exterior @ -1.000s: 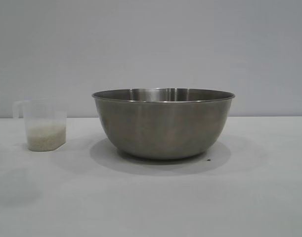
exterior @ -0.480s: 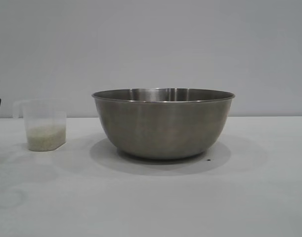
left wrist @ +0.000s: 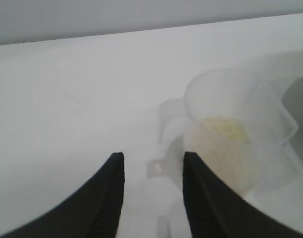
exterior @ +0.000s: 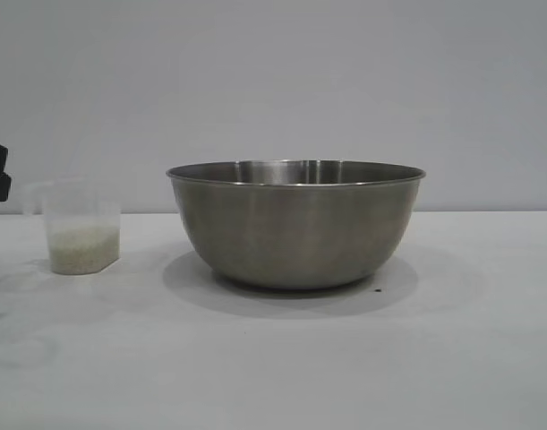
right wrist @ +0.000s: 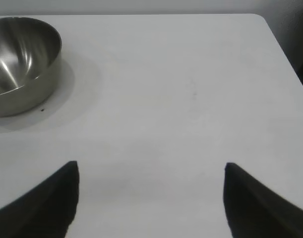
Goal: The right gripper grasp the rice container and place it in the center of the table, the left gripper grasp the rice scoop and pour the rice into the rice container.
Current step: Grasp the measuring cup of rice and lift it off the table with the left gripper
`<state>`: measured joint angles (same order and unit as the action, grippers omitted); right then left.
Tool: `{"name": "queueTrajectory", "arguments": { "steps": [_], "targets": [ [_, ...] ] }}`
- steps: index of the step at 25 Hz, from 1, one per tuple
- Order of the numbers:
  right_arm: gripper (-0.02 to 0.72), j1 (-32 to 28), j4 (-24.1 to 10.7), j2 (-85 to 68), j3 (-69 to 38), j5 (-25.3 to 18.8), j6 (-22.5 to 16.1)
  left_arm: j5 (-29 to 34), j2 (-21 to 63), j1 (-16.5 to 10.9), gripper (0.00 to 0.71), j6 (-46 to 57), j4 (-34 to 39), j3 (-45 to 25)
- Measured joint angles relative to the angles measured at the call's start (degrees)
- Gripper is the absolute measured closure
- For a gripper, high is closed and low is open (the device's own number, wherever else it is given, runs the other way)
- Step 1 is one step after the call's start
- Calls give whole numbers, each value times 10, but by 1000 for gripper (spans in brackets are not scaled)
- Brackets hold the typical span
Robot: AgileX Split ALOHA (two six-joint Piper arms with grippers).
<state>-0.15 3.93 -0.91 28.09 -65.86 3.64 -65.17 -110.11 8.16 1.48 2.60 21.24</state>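
Bowl (exterior: 295,224): steel, rolled rim, upright mid-surface, empty inside as far as the right wrist view shows. It stands well ahead of the right jaws and off to one side of their line.

Scoop (exterior: 79,226): translucent plastic cup, upright on the surface (exterior: 345,358), near the bowl but apart from it. In the left wrist view it sits just ahead of the left jaws, beside one finger rather than between the two; its small side handle faces them (contact cannot be told).

Rice (exterior: 82,247): off-white grains filling the lower part of the scoop.

Left gripper (left wrist: 152,159): jaws apart with a narrow gap, nothing clamped, only bare surface and the blurred handle showing between the tips. In the exterior view only a black part of it shows at the edge, just beside the scoop.

Right gripper (right wrist: 151,168): jaws wide apart, empty, low over bare surface.
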Motion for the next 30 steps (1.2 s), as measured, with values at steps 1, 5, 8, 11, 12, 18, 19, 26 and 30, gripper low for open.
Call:
{"name": "queueTrajectory", "arguments": {
  "steps": [1,5,8,11,12,18,19,26,30],
  "targets": [
    [191,0,0,0,0,0,0,0,-5,0,473,0,0,5],
    [191,0,0,0,0,0,0,0,-25,0,473,-1,18,12],
    [191,0,0,0,0,0,0,0,-27,0,473,-2,25,12],
    [191,0,0,0,0,0,0,0,-30,0,473,-5,26,13],
    [191,0,0,0,0,0,0,0,-31,0,473,-6,25,13],
    [191,0,0,0,0,0,0,0,-51,0,473,-7,24,40],
    [191,0,0,0,0,0,0,0,-53,0,473,-7,24,42],
    [191,0,0,0,0,0,0,0,-76,0,473,-12,15,72],
    [191,0,0,0,0,0,0,0,-82,0,473,-21,15,88]
  ]
}}
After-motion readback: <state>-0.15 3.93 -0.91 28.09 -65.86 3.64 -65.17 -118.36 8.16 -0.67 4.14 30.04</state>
